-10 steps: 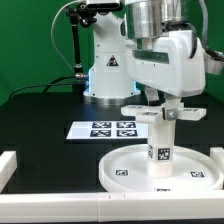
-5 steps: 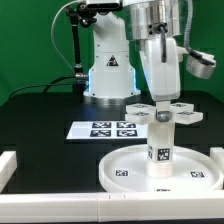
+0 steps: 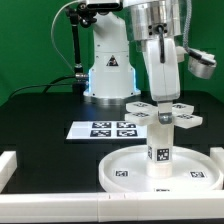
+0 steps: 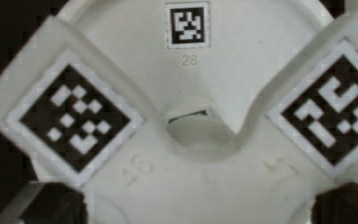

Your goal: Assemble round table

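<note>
Standing upright on the large round disc, the short thick cylinder carries the cross-shaped piece on its top, directly under the gripper, whose fingers close on that piece. The disc lies on the black mat, near the marker board.

Black mat over tabletop, white bars edging it; green wall behind; even light.

Black mat carries marker board, round disc at front, white bars edging.
</note>
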Robot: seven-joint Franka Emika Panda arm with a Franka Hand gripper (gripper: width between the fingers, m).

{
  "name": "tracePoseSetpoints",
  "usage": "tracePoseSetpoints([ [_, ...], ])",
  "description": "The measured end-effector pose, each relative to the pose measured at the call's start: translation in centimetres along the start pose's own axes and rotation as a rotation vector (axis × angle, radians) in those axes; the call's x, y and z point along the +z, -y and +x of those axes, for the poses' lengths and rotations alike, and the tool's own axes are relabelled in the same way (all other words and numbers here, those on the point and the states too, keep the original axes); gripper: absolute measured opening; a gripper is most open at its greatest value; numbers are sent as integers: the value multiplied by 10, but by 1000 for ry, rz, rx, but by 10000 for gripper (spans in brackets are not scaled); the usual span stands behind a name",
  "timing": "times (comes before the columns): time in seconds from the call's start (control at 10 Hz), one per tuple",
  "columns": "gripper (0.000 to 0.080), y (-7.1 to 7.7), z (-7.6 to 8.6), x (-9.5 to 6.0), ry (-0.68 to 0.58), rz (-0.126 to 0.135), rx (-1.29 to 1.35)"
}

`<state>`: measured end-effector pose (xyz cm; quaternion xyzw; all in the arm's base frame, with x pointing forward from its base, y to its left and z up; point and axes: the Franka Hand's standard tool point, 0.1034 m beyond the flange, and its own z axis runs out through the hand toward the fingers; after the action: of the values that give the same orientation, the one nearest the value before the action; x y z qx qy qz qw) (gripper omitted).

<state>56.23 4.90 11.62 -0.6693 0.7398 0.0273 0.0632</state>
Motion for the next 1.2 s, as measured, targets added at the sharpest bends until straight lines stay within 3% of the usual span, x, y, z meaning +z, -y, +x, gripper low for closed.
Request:
tracePoseSetpoints([
  [0.5, 649, 0, -5, -3, 7, 5, -118],
  [0.8, 649, 6, -10, -8, 14, -21, -543],
  [1.2, 649, 10, -12, -11, 22, -16, -873],
])
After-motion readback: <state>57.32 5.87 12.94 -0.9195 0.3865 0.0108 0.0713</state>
